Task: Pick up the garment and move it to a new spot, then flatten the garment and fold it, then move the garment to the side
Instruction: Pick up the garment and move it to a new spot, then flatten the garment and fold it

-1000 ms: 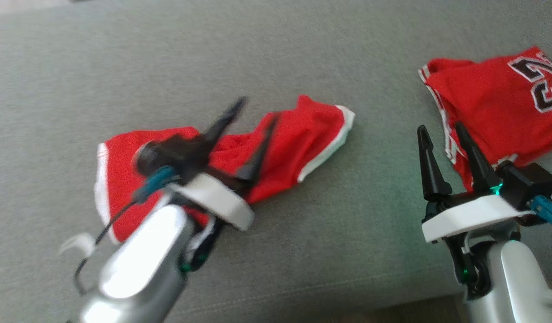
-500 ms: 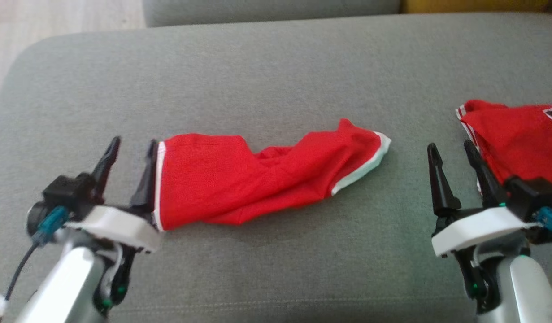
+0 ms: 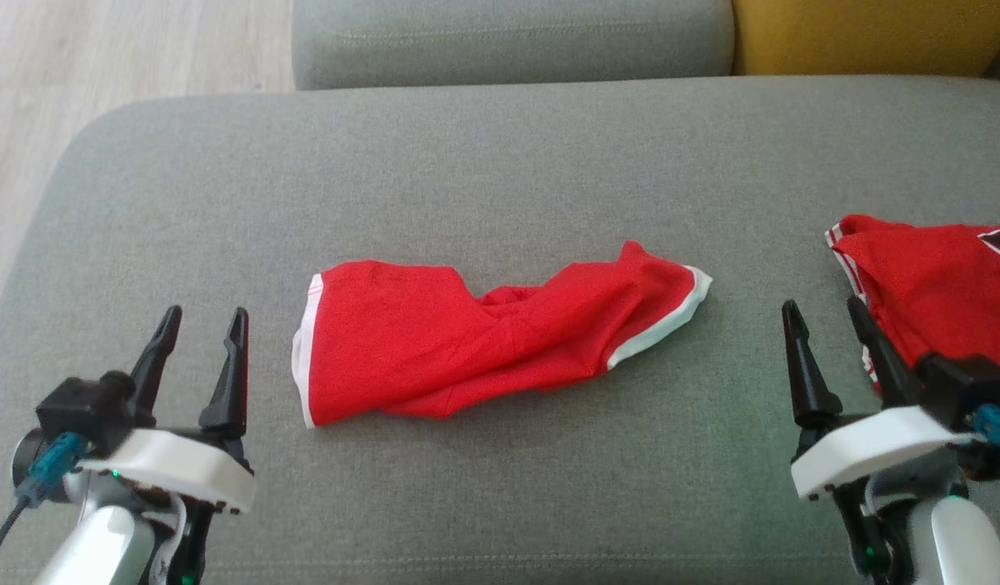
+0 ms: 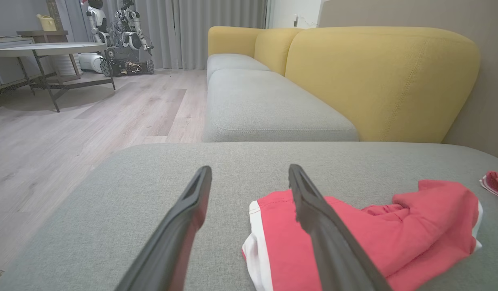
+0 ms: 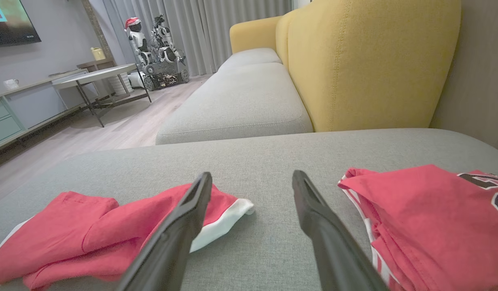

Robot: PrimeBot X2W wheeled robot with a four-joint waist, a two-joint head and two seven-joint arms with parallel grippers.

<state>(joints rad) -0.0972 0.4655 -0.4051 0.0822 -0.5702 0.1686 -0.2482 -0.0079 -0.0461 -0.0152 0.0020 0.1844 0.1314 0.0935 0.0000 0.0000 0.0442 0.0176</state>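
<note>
The red garment (image 3: pixel 483 349) lies crumpled at my twelve o'clock in the middle of the grey cushion (image 3: pixel 500 162), twisted and bunched at its waist, with white trim at both ends. My left gripper (image 3: pixel 206 317) is spread wide and empty, near its nine o'clock hem. My right gripper (image 3: pixel 822 307) is just as wide and holds nothing, between the garment and a red jersey (image 3: pixel 930 276) at three o'clock. Bare cushion runs on toward twelve, and its rounded corner meets the floor (image 3: pixel 101 57) at ten.

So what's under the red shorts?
The shorts lie crumpled on the grey cushion, which shows all around them. Whether anything small is tucked beneath them cannot be seen, because the cloth covers that spot.
</note>
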